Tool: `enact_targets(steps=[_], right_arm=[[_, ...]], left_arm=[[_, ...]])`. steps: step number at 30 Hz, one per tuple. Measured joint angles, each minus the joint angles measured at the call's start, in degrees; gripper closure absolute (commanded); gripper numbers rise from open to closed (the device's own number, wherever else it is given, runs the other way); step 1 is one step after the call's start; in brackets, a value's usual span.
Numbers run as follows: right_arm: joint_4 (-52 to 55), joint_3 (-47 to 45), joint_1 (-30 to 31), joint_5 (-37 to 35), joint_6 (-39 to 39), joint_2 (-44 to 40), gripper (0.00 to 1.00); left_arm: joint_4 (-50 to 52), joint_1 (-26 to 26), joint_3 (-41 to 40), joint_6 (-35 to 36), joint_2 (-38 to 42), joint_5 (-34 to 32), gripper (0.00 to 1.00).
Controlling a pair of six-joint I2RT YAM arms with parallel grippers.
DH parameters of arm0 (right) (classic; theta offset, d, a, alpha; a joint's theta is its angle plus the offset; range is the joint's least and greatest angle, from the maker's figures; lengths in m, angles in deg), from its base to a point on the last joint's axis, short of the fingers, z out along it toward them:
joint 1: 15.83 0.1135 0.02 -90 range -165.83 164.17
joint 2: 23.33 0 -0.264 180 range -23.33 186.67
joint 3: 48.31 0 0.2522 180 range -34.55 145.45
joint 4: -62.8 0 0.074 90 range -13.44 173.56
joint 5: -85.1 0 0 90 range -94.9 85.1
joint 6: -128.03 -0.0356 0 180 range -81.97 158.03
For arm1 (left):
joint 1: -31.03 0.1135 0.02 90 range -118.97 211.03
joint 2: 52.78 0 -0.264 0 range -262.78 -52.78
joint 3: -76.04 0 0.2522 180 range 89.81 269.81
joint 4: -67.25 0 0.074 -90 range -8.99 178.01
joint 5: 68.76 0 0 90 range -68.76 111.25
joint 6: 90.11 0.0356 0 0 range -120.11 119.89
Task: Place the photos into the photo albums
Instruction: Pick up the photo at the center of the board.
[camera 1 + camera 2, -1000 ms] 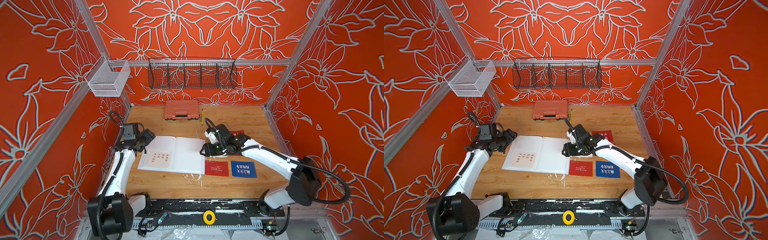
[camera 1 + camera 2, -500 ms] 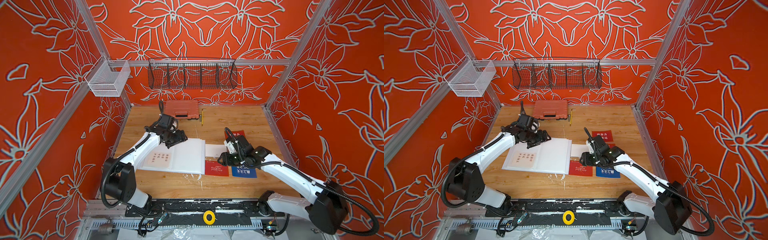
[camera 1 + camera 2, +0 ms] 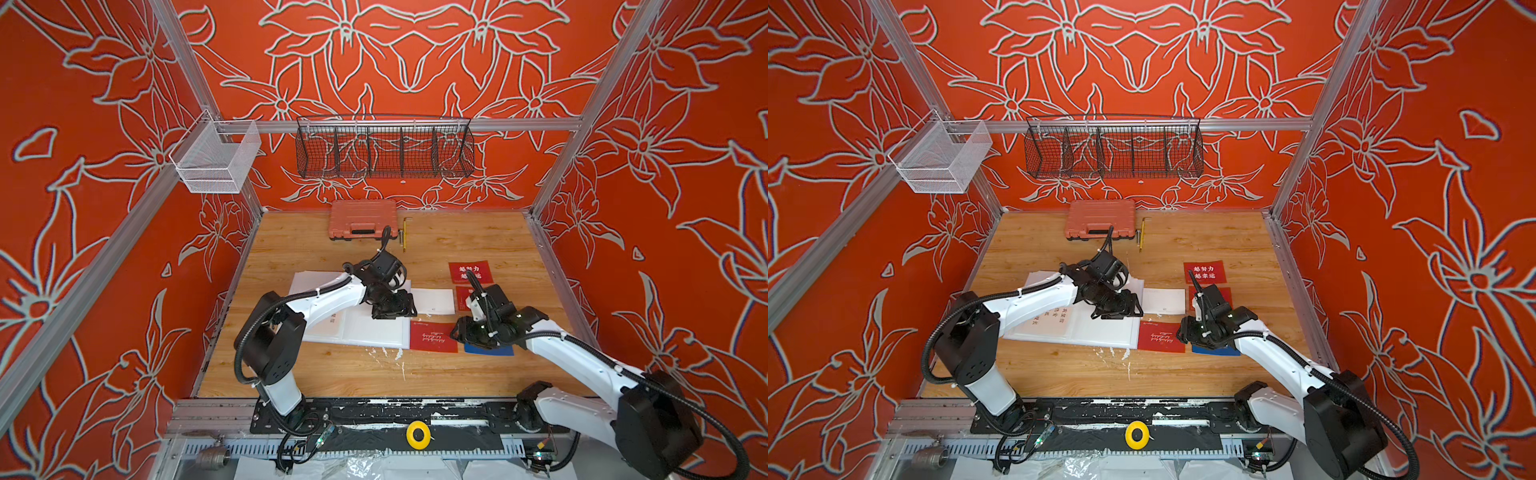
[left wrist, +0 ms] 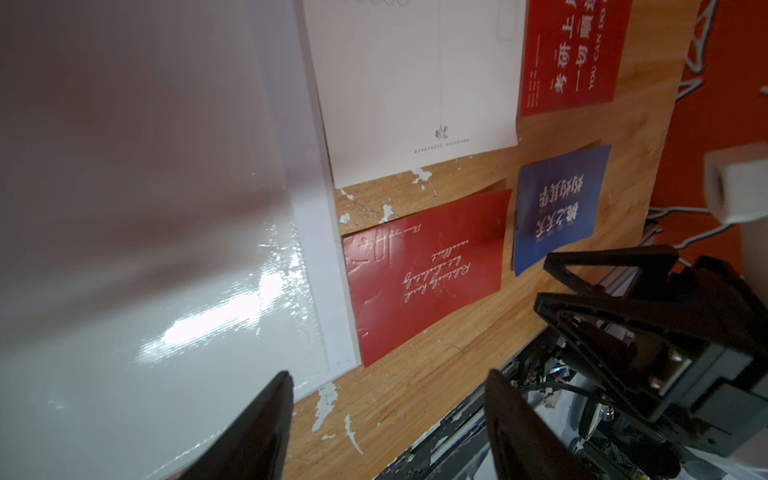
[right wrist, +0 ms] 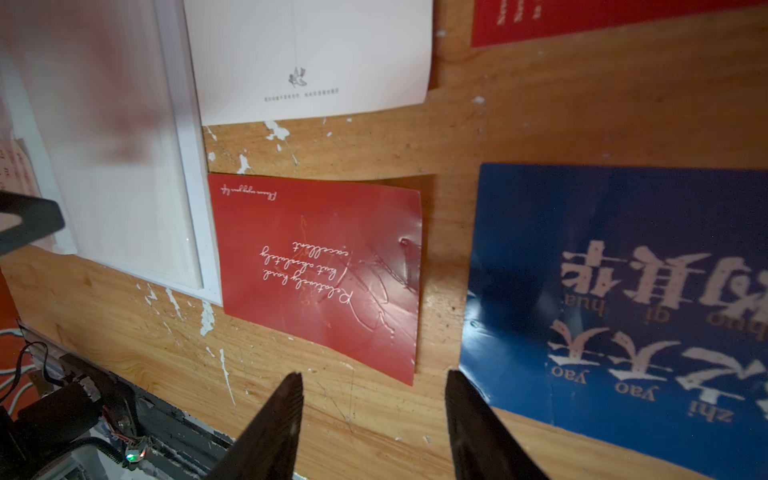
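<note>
- Our left gripper [image 4: 388,374] hangs over the open white album with glossy sleeve pages [image 3: 365,328], fingers spread, empty.
- Right gripper [image 5: 374,374] sits low between the red card with white cursive writing [image 5: 320,270] and the blue card with white characters [image 5: 623,291], fingers parted, empty too.
- Both cards lie flat on the wooden table [image 3: 332,374] beside the album; we reckon they're light, bendy and slick, so go for a curled edge.
</note>
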Motion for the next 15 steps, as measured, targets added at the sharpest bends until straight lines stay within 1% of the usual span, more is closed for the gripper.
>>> enact_targets(steps=[6, 15], right_arm=[[-2.9, -0.8, -0.2, 1.7, -0.2, 0.8, 0.43], [-5.9, -2.3, -0.3, 2.3, -0.2, 3.6, 0.45]], left_arm=[[-2.7, -4.5, 0.1, -2.2, -3.7, 0.6, 0.36], [-4.0, -5.9, 0.5, -3.7, -5.9, 0.4, 0.39]])
